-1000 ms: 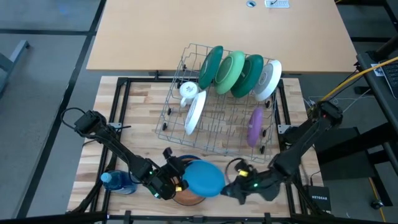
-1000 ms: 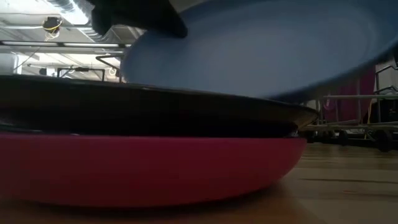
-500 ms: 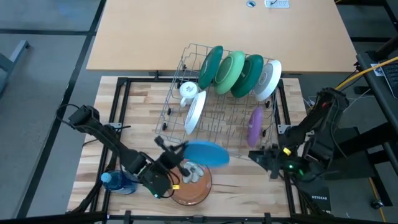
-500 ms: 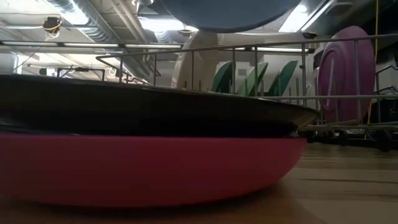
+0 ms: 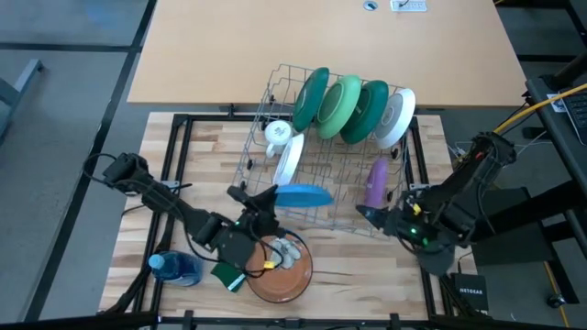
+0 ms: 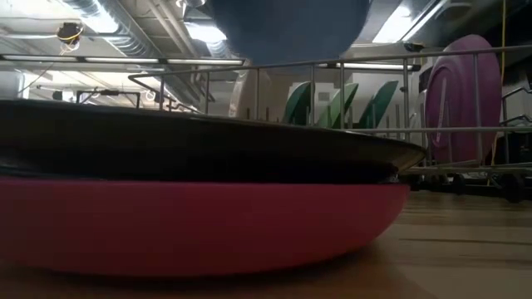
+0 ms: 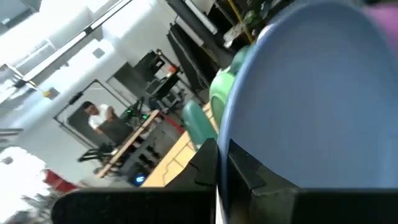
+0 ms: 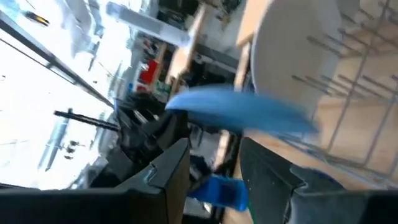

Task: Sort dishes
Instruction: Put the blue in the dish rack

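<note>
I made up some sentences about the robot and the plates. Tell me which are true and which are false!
1. The left gripper holds the blue plate. True.
2. The blue plate lies flat on the brown plate. False: it is lifted, at the rack's front edge.
3. A purple plate stands in the rack. True.
4. The right gripper holds a white plate. False: it holds nothing.
5. The blue bottle is inside the rack. False: it stands on the table, near the left arm.
</note>
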You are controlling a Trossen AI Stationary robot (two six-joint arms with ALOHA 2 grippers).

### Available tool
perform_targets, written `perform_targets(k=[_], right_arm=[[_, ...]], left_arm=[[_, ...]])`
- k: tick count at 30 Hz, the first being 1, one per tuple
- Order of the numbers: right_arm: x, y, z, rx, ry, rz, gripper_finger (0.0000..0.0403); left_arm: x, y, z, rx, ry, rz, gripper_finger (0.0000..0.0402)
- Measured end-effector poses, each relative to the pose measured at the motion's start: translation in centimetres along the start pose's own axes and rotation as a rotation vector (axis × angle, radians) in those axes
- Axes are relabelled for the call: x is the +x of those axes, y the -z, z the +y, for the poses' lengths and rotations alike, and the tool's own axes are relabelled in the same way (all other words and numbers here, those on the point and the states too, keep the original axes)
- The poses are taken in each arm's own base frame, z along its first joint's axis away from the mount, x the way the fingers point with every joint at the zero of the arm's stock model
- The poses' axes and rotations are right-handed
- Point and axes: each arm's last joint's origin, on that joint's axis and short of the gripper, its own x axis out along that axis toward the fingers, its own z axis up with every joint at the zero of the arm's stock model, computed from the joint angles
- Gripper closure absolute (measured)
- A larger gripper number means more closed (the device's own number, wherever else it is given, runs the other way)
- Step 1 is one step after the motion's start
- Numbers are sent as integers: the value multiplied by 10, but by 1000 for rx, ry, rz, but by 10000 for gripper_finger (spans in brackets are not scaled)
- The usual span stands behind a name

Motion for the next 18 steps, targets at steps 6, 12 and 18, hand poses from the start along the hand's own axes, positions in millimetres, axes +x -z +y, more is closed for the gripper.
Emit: perform_targets(k=[6, 12, 18], right_arm=[[22, -6, 0, 23, 64, 37, 258], [32, -12, 0, 40, 94, 54, 258], [31, -14, 1, 44, 81, 25, 258]], left_arm=[[17, -12, 9, 85, -20, 20, 401], [17, -29, 22, 51, 42, -89, 401], [21, -34, 31, 61, 51, -145, 401]])
